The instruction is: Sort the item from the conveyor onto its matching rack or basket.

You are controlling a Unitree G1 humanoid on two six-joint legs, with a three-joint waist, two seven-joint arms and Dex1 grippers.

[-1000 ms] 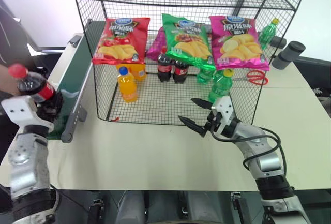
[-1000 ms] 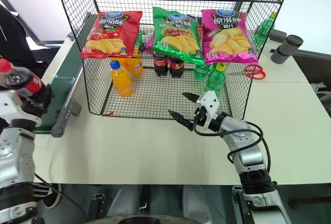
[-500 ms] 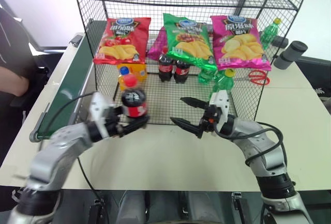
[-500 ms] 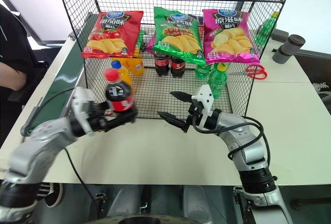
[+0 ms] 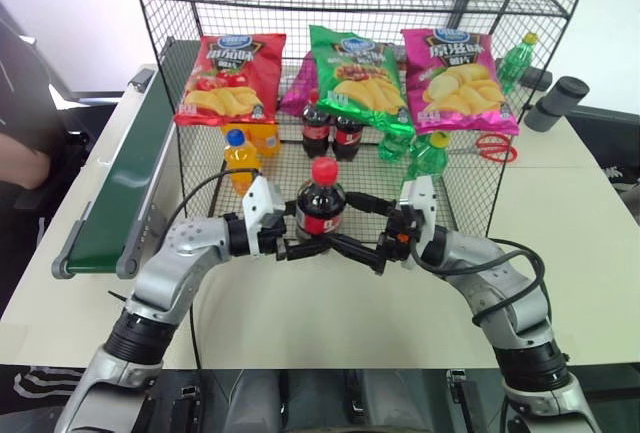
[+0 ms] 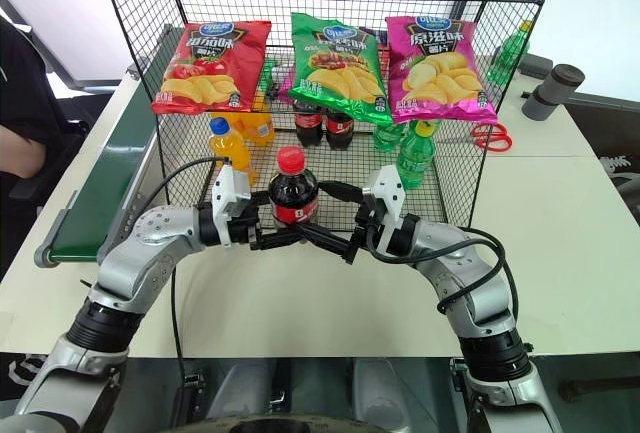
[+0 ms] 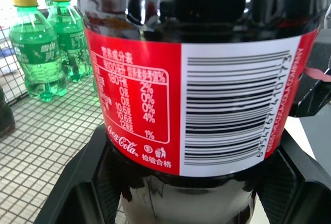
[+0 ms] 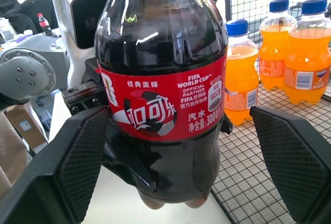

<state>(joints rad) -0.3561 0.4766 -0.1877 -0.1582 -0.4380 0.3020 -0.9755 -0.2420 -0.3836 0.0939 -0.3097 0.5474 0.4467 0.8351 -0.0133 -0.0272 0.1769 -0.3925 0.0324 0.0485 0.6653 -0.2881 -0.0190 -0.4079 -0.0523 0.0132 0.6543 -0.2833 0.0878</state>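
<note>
Since one second ago, the left gripper (image 5: 300,246) has carried the cola bottle (image 5: 320,211) from the conveyor (image 5: 125,188) at the left edge to the centre of the frame, before the rack (image 5: 340,103). Its fingers pinch the bottle's lower body, holding it upright. The right gripper (image 5: 352,228) has its fingers spread on either side of the bottle, not pressed against it. Count in the rack: at least four chip bags, two cola bottles, three orange bottles, at least two green bottles. Bags partly hide the rear bottles; the top shelf is cut off.
</note>
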